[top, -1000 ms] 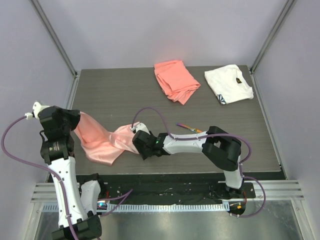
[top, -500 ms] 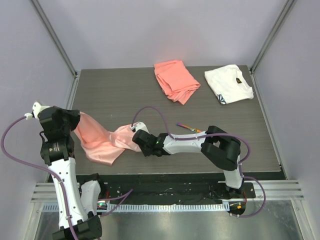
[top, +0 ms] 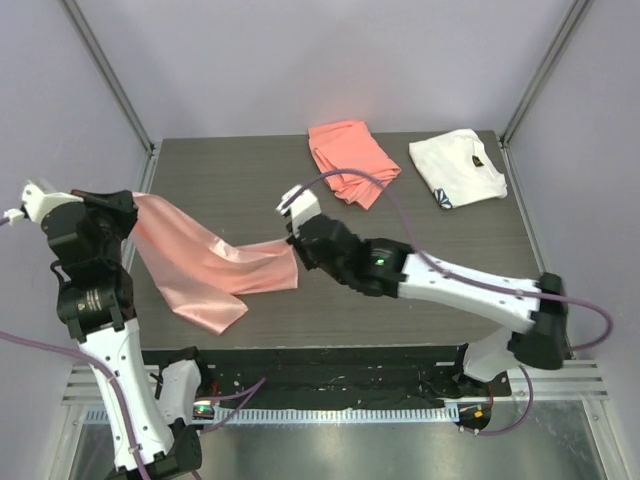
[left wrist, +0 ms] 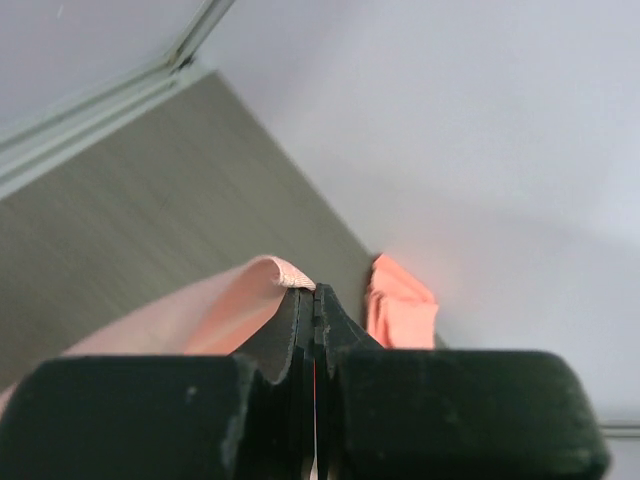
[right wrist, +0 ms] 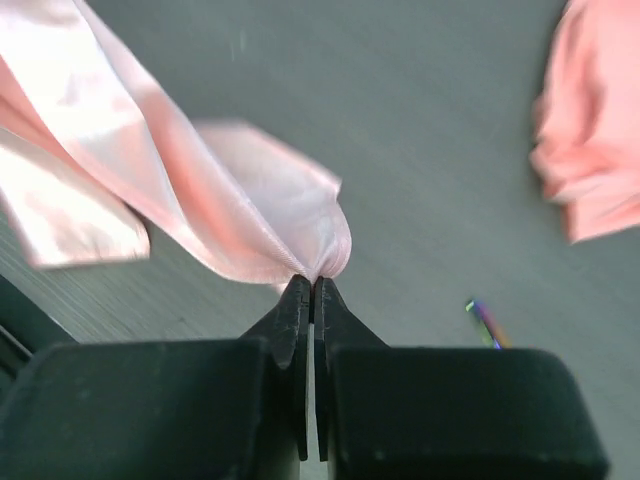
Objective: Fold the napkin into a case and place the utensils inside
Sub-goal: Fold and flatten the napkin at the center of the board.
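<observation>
The glossy pale-pink napkin (top: 220,265) hangs stretched between both grippers above the table's left half, one loose corner sagging toward the near edge. My left gripper (top: 127,205) is shut on its left end; the left wrist view shows the cloth's hem (left wrist: 285,270) pinched at the tips of that gripper (left wrist: 313,290). My right gripper (top: 293,250) is shut on the right end, with the napkin (right wrist: 250,215) bunched at its tips (right wrist: 312,282). One iridescent utensil tip (right wrist: 484,322) lies on the table beyond the right fingers; in the top view the arm hides the utensils. No case is in view.
A thicker coral-orange cloth (top: 350,160) lies folded at the back middle of the table. A folded white cloth with a dark mark (top: 458,168) sits at the back right. The dark wood table (top: 230,180) is framed by metal posts and grey walls.
The right gripper closed on the napkin's right end and rose toward the table's middle. The left gripper lifted, so the crumpled napkin now hangs stretched between them.
</observation>
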`<state>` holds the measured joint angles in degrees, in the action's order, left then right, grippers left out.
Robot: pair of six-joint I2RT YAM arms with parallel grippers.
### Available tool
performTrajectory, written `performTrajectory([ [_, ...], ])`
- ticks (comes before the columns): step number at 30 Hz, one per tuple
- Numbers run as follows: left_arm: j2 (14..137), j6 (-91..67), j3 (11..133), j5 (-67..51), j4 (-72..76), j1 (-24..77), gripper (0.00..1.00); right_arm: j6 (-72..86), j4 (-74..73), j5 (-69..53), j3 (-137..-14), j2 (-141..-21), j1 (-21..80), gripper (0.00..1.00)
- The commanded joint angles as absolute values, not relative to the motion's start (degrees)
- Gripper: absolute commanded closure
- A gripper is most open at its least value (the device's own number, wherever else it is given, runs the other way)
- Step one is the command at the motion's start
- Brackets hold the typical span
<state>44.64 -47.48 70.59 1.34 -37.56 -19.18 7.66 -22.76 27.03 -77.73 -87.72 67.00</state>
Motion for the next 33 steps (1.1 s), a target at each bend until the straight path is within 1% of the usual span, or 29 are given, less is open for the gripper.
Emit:
performTrajectory([
  [1,42.81,-46.41,82.69,2.99,-36.29,-18.98,1.0,0.27,-22.15,31.03,-84.11,-75.43,67.06,0.99],
  [5,40.61,-47.28,91.04,2.2,-37.53,-18.99,1.0,-2.1,-20.57,24.97,-84.46,-64.02,67.41,0.99],
  [12,37.89,-47.55,106.06,0.35,-39.81,-18.99,0.99,-4.83,-18.64,11.09,-84.9,-50.65,67.59,0.99],
  [13,37.71,-47.37,107.3,0.35,-40.25,-19.07,1.0,-4.75,-18.37,8.03,-84.99,-49.84,67.59,0.99],
  [17,37.79,-46.85,112.23,0.7,-43.68,-18.72,0.99,-2.73,-15.91,3.26,-85.34,-45.89,67.5,0.99],
  [19,37.88,-46.85,112.24,1.67,-44.38,-18.46,0.99,-2.2,-15.29,3.51,-85.87,-45.53,67.59,0.99],
  [23,37.71,-46.5,106.37,3.52,-43.34,-18.19,0.99,-2.55,-14.15,10.61,-85.25,-47.19,67.59,0.99],
  [24,37.79,-46.67,101.74,3.52,-42.29,-18.19,0.99,-2.9,-14.15,15.68,-84.99,-48.24,67.59,0.99],
  [26,38.49,-46.76,97.14,2.91,-39.83,-18.19,1.0,-3.16,-14.15,19.76,-84.99,-51.92,67.5,0.99],
  [27,38.76,-46.84,91.9,2.29,-38.34,-18.28,0.99,-3.95,-13.89,22.99,-84.47,-53.25,67.59,0.99],
  [28,39.11,-46.85,89.32,1.76,-36.75,-18.19,0.99,-4.83,-13.28,24.68,-83.94,-54.65,67.5,0.99],
  [29,39.63,-46.76,86.77,1.15,-33.87,-18.19,1.0,-5.62,-12.84,26.18,-83.67,-58.24,66.98,0.99],
  [30,40.07,-46.41,81.7,1.06,-31.84,-18.28,1.0,-6.06,-11.87,26.19,-83.06,-59.84,65.93,0.99],
  [31,40.6,-46.32,79.3,1.14,-30.34,-18.19,1.0,-6.24,-11.0,25.41,-82.62,-61.59,64.44,0.99],
  [33,42.96,-45.36,73.52,1.23,-26.14,-18.28,1.0,-3.01,-8.46,21.12,-80.79,-66.06,54.71,0.99],
])
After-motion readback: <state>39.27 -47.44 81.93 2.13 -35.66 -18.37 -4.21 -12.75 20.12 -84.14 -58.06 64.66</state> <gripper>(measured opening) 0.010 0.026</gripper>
